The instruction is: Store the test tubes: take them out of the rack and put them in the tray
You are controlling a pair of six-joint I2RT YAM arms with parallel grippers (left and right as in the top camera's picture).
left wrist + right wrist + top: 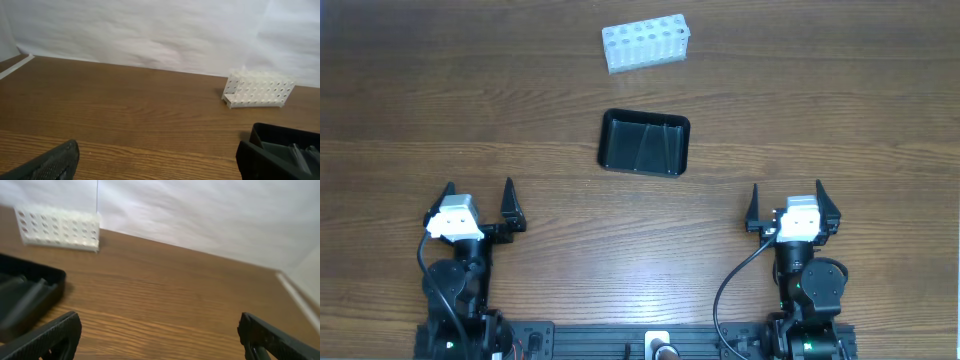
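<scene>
While both arms are held near their bases, the left gripper (480, 188) and the right gripper (787, 188) are shown with jaws spread wide and nothing held between them. Bare wooden table (840, 100) is seen between each pair of fingers in the wrist views.

Farther out lies the black tray (603, 145), placed between the two arms' lines of reach and well apart from both grippers. Within it, long grey cylindrical shapes (27, 300) are seen lying flat along the floor. These are judged to be test tubes, though their number cannot be made out.

Beyond the tray, at the far side of the table, stands the white test tube rack (645, 45), turned slightly askew and well apart from the tray. Rows of holes are seen along its top and its side wall. Nothing is seen rising above its top edge in either wrist view, so the rack is judged to be empty, although a short or clear tube could be missed.

The task is therefore judged to be at or near completion: the tubes appear stored, and at most a check of the rack is left. No task object lies within or beside either pair of jaws.
</scene>
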